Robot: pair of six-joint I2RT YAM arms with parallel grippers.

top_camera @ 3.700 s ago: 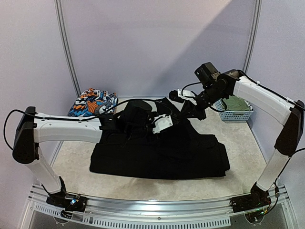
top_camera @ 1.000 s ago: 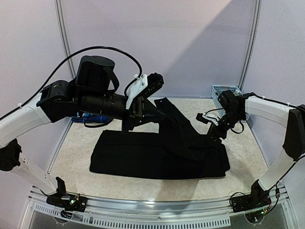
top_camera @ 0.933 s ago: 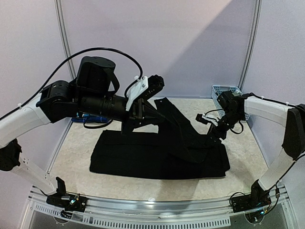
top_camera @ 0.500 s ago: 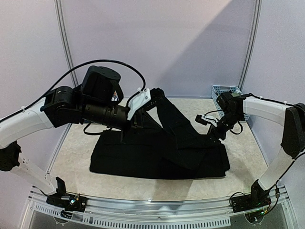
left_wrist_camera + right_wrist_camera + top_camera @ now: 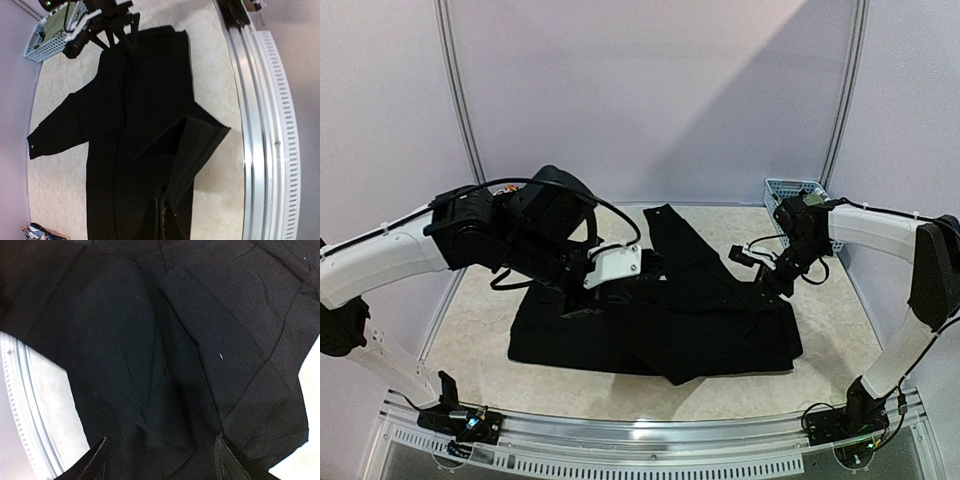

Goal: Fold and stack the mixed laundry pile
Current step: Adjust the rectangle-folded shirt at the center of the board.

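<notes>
A long-sleeved black top lies spread across the table, one sleeve pointing to the back (image 5: 670,230). My left gripper (image 5: 650,268) is high over its middle and shut on a fold of the black cloth, which rises to its fingertips (image 5: 162,220) in the left wrist view. The top takes up the middle of that view. My right gripper (image 5: 770,280) hangs open at the top's right side. Its two fingers (image 5: 95,462) straddle creased black cloth (image 5: 150,340); whether they touch it I cannot tell. A scrap of the orange-blue-white print (image 5: 32,231) shows at the table's far left.
A light-blue lattice basket (image 5: 795,187) stands at the back right corner, also in the left wrist view as the basket (image 5: 45,37). The metal rail (image 5: 650,440) runs along the near edge. Purple walls close in the back and sides.
My left gripper has risen a little and moved towards the front, carrying a fold of the black top over the rest. The right gripper has come down and moved sideways.
</notes>
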